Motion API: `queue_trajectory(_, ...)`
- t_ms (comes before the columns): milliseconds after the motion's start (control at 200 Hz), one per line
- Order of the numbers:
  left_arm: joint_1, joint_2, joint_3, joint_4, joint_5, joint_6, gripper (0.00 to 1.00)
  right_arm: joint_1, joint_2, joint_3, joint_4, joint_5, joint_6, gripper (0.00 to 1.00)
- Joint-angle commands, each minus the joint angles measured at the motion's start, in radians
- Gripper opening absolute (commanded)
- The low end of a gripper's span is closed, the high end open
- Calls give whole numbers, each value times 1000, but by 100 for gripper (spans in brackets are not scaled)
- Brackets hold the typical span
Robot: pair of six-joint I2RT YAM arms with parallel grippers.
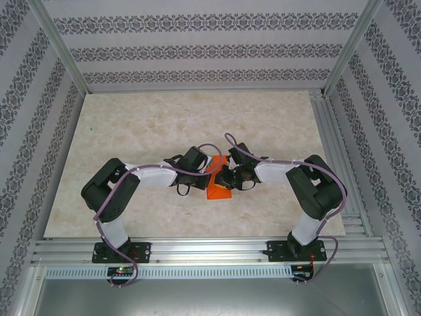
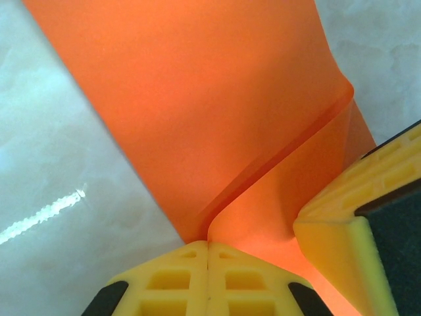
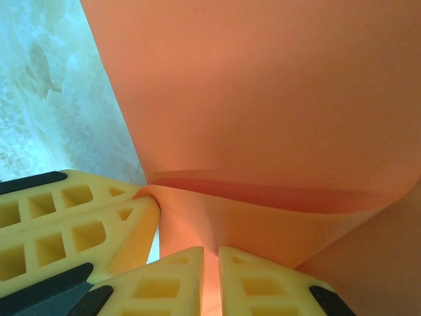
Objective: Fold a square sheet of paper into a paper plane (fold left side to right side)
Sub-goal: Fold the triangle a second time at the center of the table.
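We saw both arms meeting mid-surface over the orange paper. The left gripper was pinched shut on the paper's edge. The right gripper, just beside it, was at the paper too, its jaws slightly apart. The paper bent in a soft fold ahead of them.

ORANGE ON MARBLE: A bright orange square sheet of paper lies partly doubled over between the two sets of jaws. In the left wrist view its thin, plain surface rises away from the left gripper, whose jaws are pressed together on its near edge. A soft fold runs diagonally up and to the right from their tips. In the right wrist view the right gripper shows the paper between its slightly parted jaws, and a rounded, uncreased fold bows just beyond them.
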Motion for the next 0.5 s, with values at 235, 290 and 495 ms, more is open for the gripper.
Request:
queue_trajectory(235, -1, 3, 14, 11, 1, -8, 1, 2, 42, -33, -25, 36, -11, 14)
queue_trajectory(290, -1, -13, 13, 8, -3, -10, 6, 2, 48, -35, -23, 35, -10, 14)
queue_trajectory(495, 0, -123, -21, -11, -16, -46, 16, 1, 49, -37, -28, 36, -14, 14)
